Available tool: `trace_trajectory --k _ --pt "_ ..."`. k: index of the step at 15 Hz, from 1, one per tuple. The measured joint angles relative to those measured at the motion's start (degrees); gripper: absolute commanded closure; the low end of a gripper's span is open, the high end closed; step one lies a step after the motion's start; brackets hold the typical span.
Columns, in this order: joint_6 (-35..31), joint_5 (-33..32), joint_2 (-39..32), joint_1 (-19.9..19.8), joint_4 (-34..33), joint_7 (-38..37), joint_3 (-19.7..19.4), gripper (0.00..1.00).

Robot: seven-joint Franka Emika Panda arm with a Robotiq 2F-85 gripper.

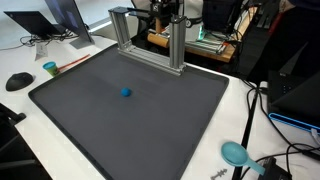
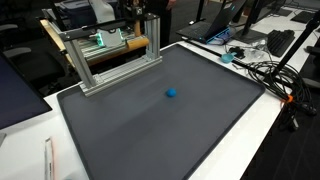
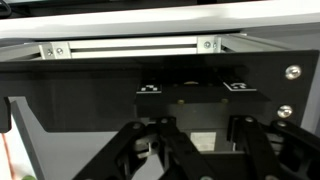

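In the wrist view my gripper (image 3: 200,168) shows only as black linkages along the bottom edge, and its fingertips are inside the picture. The jaws are about half open, and I cannot see anything between them. Straight ahead is a black box (image 3: 190,100) with two small checkered markers, under an aluminium bar (image 3: 130,46). In both exterior views the arm (image 1: 170,12) (image 2: 150,12) sits behind the aluminium frame (image 1: 150,50) (image 2: 115,60). A small blue ball (image 1: 125,92) (image 2: 171,94) lies alone on the dark mat (image 1: 90,125) (image 2: 150,140), well away from the gripper.
Beside the mat are a teal cup (image 1: 50,68), a black mouse (image 1: 18,81), a laptop (image 1: 45,25) and a teal scoop-like object (image 1: 235,152). Cables (image 2: 265,75) trail along one side of the white table. Equipment crowds the area behind the frame.
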State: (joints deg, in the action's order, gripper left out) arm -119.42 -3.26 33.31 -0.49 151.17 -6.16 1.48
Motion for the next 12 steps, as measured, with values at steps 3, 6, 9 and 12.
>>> trace_trajectory --k 3,6,9,12 --pt "0.00 0.17 -0.03 -0.01 -0.37 0.00 -0.20 0.78" --pt "0.00 0.24 -0.37 -0.01 -1.58 -0.02 -0.40 0.78" --pt "-0.01 0.24 -1.44 -0.01 -3.42 -0.07 -0.41 0.78" --pt "-0.03 0.44 -3.39 0.00 -6.21 -0.02 -0.42 0.78"
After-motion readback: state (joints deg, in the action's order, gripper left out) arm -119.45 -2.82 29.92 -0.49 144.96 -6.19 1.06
